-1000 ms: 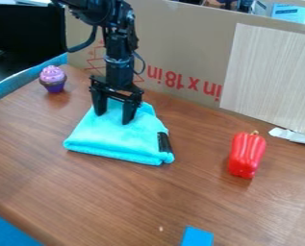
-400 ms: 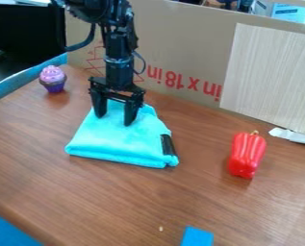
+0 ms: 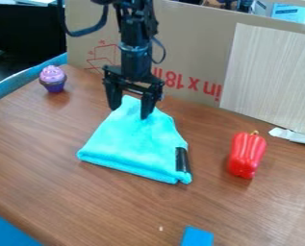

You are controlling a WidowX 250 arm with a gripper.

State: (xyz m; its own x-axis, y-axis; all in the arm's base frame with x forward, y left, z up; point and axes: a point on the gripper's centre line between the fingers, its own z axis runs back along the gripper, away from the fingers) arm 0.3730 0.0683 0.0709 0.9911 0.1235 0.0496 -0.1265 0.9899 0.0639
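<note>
I see my black arm (image 3: 136, 57) come in from the top edge and hang down almost vertical, with the tool (image 3: 129, 114) pointing down at the far end of the blue cloth (image 3: 132, 144). The two fingers (image 3: 147, 108) stand well apart, one at each side of this narrow end, and their tips are at the cloth; I cannot tell if they have hold of any fold. The cloth lies folded on the counter (image 3: 64, 202), its wide edge toward the camera and a black strip (image 3: 182, 160) on its right side. Beyond the cloth, to the left, is a toy cupcake (image 3: 53, 79). To the right of the cloth lies a red pepper (image 3: 247, 155).
</note>
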